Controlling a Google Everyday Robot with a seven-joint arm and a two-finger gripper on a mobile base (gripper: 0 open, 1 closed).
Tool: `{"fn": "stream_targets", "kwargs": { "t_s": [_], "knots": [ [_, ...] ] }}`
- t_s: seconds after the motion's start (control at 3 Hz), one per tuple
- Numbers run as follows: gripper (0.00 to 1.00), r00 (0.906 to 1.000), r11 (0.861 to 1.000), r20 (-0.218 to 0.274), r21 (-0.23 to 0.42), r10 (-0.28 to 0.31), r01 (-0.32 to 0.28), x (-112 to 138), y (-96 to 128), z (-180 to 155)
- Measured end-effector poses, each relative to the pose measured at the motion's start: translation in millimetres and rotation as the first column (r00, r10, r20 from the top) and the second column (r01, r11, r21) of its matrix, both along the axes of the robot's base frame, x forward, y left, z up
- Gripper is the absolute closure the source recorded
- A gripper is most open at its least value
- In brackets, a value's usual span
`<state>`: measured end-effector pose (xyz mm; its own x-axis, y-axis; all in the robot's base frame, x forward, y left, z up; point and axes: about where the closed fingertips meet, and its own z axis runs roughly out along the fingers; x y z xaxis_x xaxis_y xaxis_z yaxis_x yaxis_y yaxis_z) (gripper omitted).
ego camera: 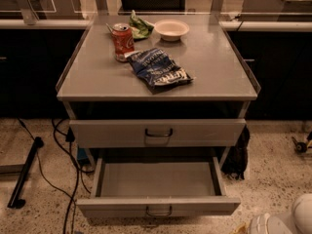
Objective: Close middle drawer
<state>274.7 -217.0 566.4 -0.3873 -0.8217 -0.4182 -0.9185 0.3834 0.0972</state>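
Note:
The middle drawer (117, 206) is pulled out far toward me, below the top drawer (107, 132), which is nearly flush with the cabinet. Its plain grey tray (156, 179) holds nothing, and its small dark loop handle (159, 211) sits at the centre of the low front panel. The lowest drawer is hidden beneath it. My gripper (242, 227) barely shows at the bottom edge, just right of the drawer's front right corner. The white arm (292, 218) fills the bottom right corner.
On the cabinet top stand a red soda can (123, 42), a blue chip bag (158, 69), a white bowl (171, 29) and a green packet (140, 26). Black cables (63, 179) and a dark pole (24, 172) lie on the floor at left. A dark object (239, 155) hangs beside the cabinet's right leg.

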Motion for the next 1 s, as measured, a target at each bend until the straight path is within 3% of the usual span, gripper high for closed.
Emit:
{"fn": "stream_targets", "kwargs": {
  "t_s": [0.33,0.67,1.0],
  "knots": [
    [1.00,1.0000,1.000,0.000,-0.001,0.000,0.000,0.0,-0.1,0.5],
    [1.00,0.9989,1.000,0.046,-0.017,0.008,-0.007,4.0,-3.7,-15.3],
    [1.00,0.9892,1.000,0.144,-0.017,0.028,-0.025,12.8,1.6,-47.5]
  ]
}}
